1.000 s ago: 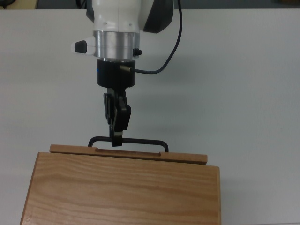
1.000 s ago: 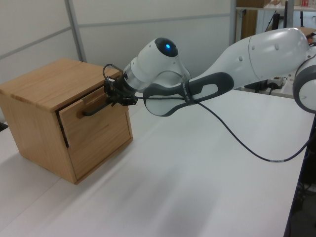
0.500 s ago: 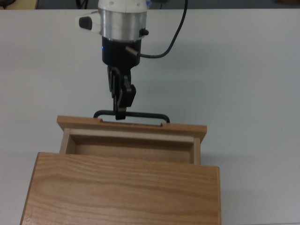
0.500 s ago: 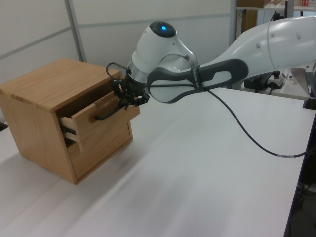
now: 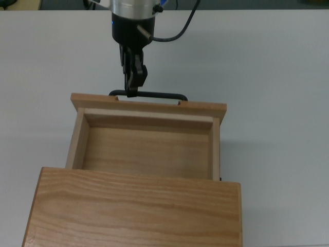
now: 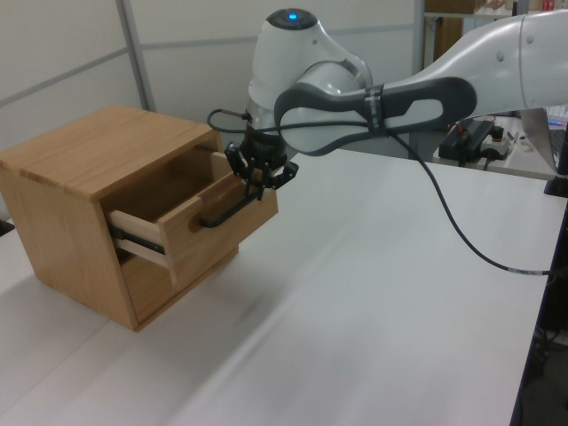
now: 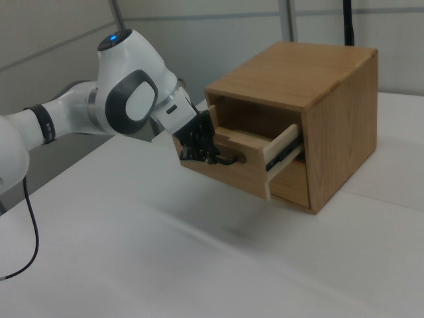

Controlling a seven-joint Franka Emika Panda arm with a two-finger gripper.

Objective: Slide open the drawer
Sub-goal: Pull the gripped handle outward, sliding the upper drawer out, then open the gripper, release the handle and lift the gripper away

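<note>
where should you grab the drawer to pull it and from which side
Grip the black bar handle on the drawer front panel, coming from the open table side facing that panel. The bar stands off the flat panel, leaving a gap for a finger behind it; the end effector is on its left part in the top view.

pretty even bright overhead room light, soft faint shadow under the pulled-out light pine wooden drawer (image 6: 197,232) on the plain white table (image 6: 373,311), no harsh glare, a bit soft overall, small blue glow on the white robot arm (image 6: 288,15)
</note>
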